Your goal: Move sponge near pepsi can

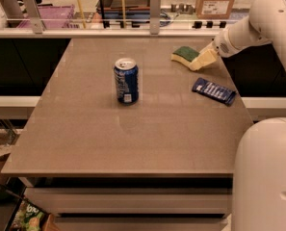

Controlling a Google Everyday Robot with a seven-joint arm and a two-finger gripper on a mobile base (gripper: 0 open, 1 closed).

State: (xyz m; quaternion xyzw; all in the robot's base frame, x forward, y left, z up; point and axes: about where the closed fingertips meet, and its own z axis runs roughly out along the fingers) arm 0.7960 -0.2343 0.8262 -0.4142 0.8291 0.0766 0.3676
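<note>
The sponge (184, 55), pale yellow with a dark green top, lies flat at the far right of the table. The pepsi can (126, 80), blue with a silver top, stands upright near the table's middle, well to the left of the sponge and nearer the front. My gripper (203, 59) reaches in from the right on the white arm (251, 28). Its pale tip is low over the table, right against the sponge's right end.
A flat dark-blue snack wrapper (214, 91) lies near the right edge, in front of the gripper. My white base (265, 177) fills the lower right. A railing with posts (154, 6) and shelves of boxes run behind the table's far edge.
</note>
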